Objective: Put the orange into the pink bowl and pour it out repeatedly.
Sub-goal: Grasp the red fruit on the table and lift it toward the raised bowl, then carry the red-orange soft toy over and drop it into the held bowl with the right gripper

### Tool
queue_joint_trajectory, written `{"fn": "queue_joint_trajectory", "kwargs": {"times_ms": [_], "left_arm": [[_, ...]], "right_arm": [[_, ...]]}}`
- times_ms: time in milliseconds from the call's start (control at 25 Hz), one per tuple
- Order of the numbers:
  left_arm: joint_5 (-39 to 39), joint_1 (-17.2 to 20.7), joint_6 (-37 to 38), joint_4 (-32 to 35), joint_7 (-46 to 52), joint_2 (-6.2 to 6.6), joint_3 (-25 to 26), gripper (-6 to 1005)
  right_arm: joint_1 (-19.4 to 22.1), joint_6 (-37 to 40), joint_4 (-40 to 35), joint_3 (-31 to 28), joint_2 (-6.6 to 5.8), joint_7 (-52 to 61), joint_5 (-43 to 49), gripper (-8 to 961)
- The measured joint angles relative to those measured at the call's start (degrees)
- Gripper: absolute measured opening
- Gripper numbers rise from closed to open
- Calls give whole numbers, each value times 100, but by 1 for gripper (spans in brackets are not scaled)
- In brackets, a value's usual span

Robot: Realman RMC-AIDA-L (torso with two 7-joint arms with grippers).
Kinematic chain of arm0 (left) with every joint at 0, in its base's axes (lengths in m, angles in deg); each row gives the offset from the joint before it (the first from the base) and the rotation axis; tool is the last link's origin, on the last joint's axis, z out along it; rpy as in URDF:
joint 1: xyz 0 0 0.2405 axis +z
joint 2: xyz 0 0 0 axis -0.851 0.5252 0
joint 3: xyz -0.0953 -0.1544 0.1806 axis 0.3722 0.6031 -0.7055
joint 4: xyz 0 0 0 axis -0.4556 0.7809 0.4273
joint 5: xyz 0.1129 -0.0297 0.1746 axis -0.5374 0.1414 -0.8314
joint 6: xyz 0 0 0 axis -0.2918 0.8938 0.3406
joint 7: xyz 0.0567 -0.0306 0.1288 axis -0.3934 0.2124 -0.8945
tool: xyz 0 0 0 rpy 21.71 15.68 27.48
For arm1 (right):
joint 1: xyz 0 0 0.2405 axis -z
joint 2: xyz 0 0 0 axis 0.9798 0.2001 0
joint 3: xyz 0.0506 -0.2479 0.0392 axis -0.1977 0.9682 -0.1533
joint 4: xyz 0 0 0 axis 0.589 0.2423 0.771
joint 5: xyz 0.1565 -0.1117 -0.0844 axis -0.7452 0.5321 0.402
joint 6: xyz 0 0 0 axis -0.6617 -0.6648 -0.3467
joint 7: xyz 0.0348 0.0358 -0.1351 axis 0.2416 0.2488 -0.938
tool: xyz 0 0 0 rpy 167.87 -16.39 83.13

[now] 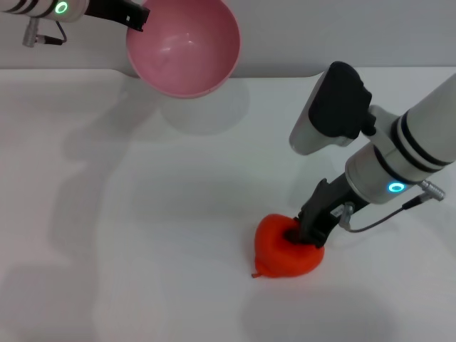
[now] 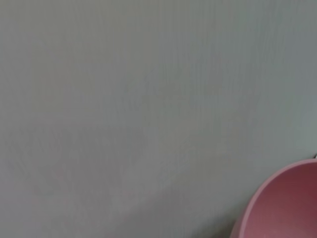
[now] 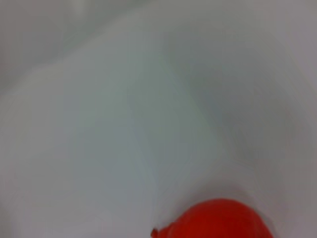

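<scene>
Glossy pink bowl [image 1: 184, 50] aloft, matte orange [image 1: 279, 251] squeezed

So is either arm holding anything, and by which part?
Left gripper holds the bowl by its rim, tilted. Right gripper pinches the orange's top.

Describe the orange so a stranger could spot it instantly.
On the white table, look near the front edge under the right gripper, which presses into it. The orange is the only bright red-orange lump there; the pink bowl is held far back.
</scene>
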Motion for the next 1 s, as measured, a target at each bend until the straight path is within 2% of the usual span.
{"fn": "queue_joint_trajectory", "kwargs": {"times_ms": [80, 160, 200, 240, 480, 600, 800, 1000], "left_arm": [[0, 0, 0, 0, -7, -2, 0, 64], [1, 0, 14, 0, -8, -2, -1, 64], [0, 0, 20, 0, -8, -2, 0, 64], [2, 0, 28, 0, -8, -2, 0, 64], [0, -9, 61, 3, -8, 1, -1, 64], [0, -14, 125, 4, -10, -69, -21, 64], [1, -14, 419, 45, -21, -251, -245, 65], [42, -43, 706, 53, 40, -307, -674, 65]], "right_arm": [[58, 22, -157, -44, -1, 18, -1, 187], [246, 150, -712, -171, -3, 46, -6, 125], [447, 327, -1362, -316, -5, 58, -33, 119], [447, 327, -1362, -316, -5, 58, -33, 113], [905, 818, -3585, -986, 3, 167, -273, 76], [1048, 705, -4250, -1302, 20, 178, -451, 66], [1155, 173, -4469, -1447, 33, -12, -547, 57], [1153, -321, -4168, -1398, 37, -183, -519, 56]]}}
